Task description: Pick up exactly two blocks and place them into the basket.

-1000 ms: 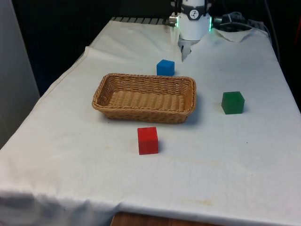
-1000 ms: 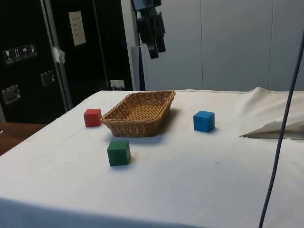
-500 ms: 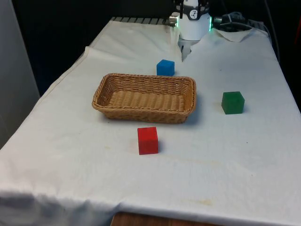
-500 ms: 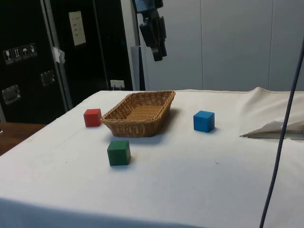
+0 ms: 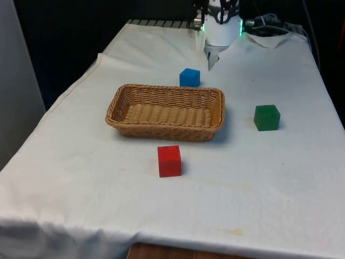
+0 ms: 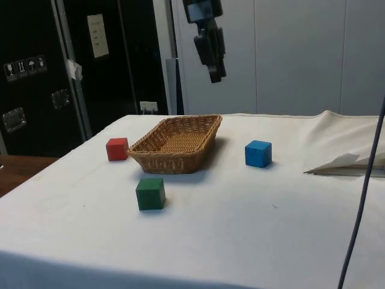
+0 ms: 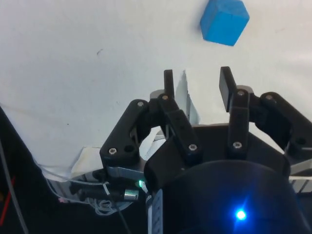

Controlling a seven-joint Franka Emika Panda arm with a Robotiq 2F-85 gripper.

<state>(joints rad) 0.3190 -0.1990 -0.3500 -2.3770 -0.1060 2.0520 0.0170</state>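
White cloth [image 5: 269, 178]; dark cabinets [image 6: 36, 78]

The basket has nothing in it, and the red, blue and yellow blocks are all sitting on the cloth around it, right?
Almost. There is no yellow block: the third block is green, as the front view shows. The basket does have nothing in it, and the red block, the blue block and the green one all sit on the cloth around it.

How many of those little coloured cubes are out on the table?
3. The blue cube sits behind the woven wicker basket, the green cube on the front view's right, the red cube in front. None inside it.
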